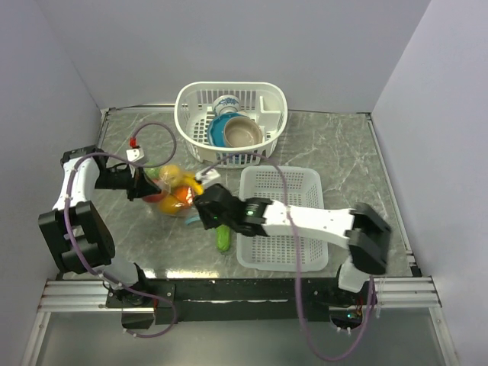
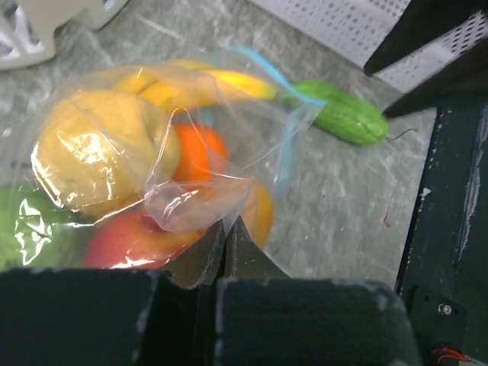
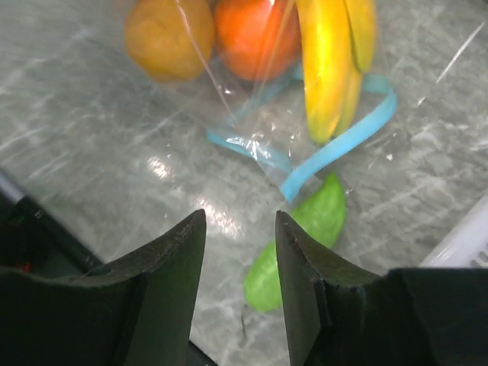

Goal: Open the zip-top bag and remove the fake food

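The clear zip-top bag lies on the marble table, its blue zip strip open toward my right arm. Inside it I see a banana, an orange, a lemon and a red apple. A green piece lies loose on the table outside the bag; it also shows in the right wrist view. My left gripper is shut on the bag's clear plastic at its closed end. My right gripper is open and empty, just short of the bag's mouth.
A white dish basket with bowls and a cup stands at the back. A white perforated basket lies to the right of the bag, under my right arm.
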`<state>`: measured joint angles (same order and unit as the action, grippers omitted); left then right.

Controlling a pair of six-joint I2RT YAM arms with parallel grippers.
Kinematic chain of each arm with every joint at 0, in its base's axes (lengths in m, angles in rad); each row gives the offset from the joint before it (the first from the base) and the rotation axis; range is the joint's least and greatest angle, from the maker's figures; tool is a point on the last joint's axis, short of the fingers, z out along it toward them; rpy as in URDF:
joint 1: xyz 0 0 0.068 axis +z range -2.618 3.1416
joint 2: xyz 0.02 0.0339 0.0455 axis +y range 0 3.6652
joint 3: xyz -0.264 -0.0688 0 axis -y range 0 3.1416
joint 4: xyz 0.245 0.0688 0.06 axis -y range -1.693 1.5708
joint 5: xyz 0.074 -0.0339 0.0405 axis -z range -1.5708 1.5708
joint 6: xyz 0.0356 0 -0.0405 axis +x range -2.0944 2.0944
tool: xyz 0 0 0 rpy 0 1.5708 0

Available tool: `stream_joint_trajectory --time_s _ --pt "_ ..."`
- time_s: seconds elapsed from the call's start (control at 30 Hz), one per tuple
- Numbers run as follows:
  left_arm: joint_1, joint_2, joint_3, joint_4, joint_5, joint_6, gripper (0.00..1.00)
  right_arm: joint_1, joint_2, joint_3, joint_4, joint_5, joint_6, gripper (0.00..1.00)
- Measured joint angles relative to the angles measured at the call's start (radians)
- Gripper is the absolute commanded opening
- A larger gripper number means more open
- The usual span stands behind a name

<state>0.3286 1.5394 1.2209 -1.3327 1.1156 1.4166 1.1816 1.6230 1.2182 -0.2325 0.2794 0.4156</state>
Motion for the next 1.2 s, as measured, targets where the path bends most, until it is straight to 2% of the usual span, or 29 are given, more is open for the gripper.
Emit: stream_joint_trajectory --time_s 0.13,0.27,0.37,0.43,0.93,1.07,1.17,1.2 --pt "0.067 0.0 -0.005 0.0 -0.029 0.021 0.01 0.061 0.207 0.202 -0.175 0.117 0.07 0.52" --pt "0.156 0.0 -0.005 0.001 -0.053 0.041 0.01 0.121 0.311 0.233 -0.314 0.2 0.15 0.57" --pt "0.199 0.0 -0.006 0.002 -0.068 0.062 0.01 0.15 0.324 0.217 -0.367 0.231 0.199 0.66" --pt "0.203 0.0 -0.015 0.003 -0.073 0.072 0.01 0.153 0.32 0.205 -0.377 0.256 0.225 0.67" --pt "0.203 -0.004 -0.106 0.001 -0.093 0.134 0.01 0.143 0.312 0.174 -0.458 0.401 0.376 0.68" --pt "0.205 -0.005 -0.107 0.001 -0.093 0.135 0.01 0.135 0.318 0.135 -0.436 0.381 0.379 0.65" --pt "0.208 -0.009 -0.115 0.002 -0.095 0.138 0.01 0.13 0.34 0.117 -0.414 0.361 0.377 0.55" --pt "0.21 -0.011 -0.117 0.002 -0.097 0.139 0.01 0.13 0.346 0.112 -0.406 0.355 0.377 0.44"
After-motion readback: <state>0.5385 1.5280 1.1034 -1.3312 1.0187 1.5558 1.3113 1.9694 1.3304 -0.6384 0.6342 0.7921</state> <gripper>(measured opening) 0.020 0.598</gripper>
